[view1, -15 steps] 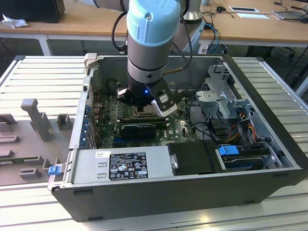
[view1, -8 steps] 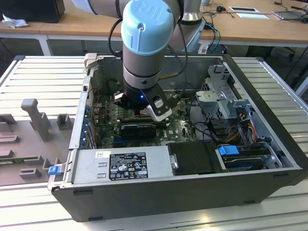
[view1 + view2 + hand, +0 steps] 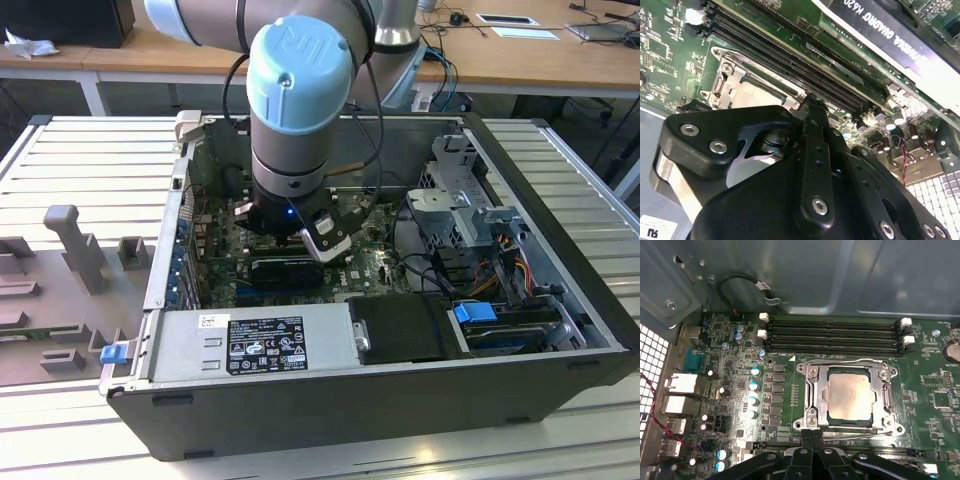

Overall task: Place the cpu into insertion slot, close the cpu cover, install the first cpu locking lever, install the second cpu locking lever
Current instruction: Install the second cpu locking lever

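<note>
my gripper (image 3: 812,436): fingers pressed together, grasping nothing, at the socket's edge
cpu (image 3: 849,394): seated in insertion slot (image 3: 810,390)
cpu cover (image 3: 883,390): down

A ribbed grey metal worktable (image 3: 90,160) fills the foreground, and behind it stand wooden desks (image 3: 180,50) with white legs (image 3: 92,95) and scattered papers (image 3: 525,30).

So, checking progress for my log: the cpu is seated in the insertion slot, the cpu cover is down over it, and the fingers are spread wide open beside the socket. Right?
Not quite: the fingers are shut together, as the first wrist view shows. The cpu does sit in the insertion slot with the cpu cover down over it.
</note>
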`<state>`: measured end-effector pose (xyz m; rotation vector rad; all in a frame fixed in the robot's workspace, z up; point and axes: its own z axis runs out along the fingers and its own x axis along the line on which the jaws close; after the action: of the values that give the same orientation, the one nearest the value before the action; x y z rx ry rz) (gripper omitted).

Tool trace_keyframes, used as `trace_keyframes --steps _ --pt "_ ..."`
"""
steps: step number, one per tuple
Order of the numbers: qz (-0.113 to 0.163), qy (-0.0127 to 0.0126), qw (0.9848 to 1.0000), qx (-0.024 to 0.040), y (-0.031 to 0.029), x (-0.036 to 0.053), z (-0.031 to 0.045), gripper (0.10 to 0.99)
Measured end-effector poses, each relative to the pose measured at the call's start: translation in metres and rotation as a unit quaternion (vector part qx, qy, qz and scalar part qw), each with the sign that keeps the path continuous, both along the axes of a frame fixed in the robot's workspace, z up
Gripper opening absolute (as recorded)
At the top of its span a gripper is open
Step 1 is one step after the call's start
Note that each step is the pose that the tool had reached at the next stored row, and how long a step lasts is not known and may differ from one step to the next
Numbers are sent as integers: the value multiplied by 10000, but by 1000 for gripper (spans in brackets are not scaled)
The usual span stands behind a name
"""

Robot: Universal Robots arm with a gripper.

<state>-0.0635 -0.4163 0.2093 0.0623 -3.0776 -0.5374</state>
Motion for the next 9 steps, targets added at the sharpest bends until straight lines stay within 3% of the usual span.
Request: trace_keyframes --steps 6,9 --pt "8 -1 9999 144 -14 -31 -65 106" --pt "8 0 9999 152 -15 -39 -101 106"
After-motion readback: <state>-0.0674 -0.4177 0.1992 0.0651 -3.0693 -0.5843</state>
